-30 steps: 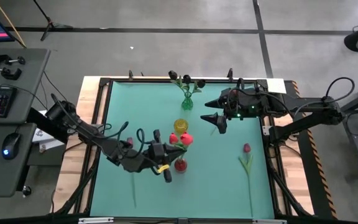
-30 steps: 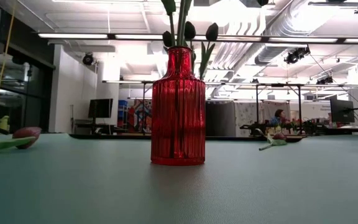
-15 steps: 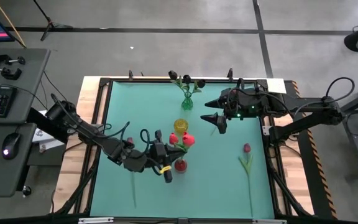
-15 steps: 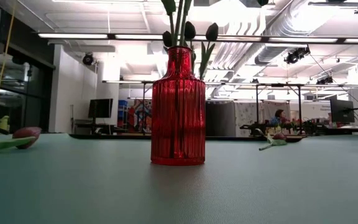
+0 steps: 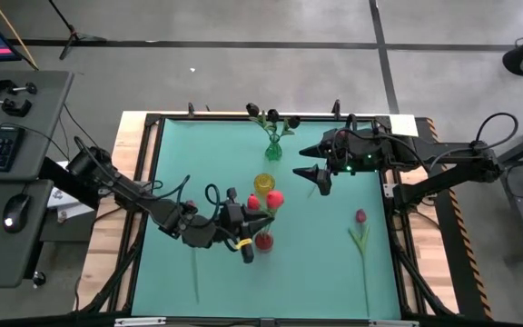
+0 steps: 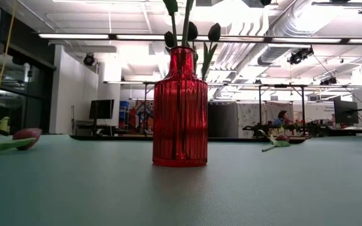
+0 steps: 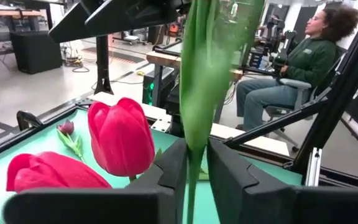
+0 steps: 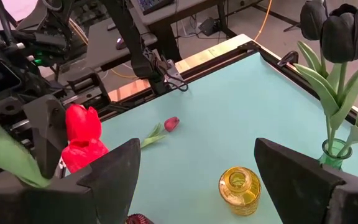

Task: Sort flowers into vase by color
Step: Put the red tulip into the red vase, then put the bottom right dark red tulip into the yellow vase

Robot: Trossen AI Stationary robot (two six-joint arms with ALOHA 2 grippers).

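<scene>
Red-pink flowers [image 5: 271,199] are standing over the red vase [image 5: 263,241], the left end effector [image 7: 191,163] pinching one green stem [image 7: 189,186] beside it. Right end effector [image 5: 317,179] is hovering spread apart near the green vase [image 5: 273,150] of near-black flowers [image 8: 334,26].

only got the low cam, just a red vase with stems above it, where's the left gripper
observer: the left gripper is right beside the red vase, with the red-pink tulips close by.
operator: any other vases
observer: a yellow vase stands behind the red one, then a green vase holding the dark tulips.
operator: right arm busy
observer: no, the right gripper hangs open near the green vase, holding nothing.
</scene>
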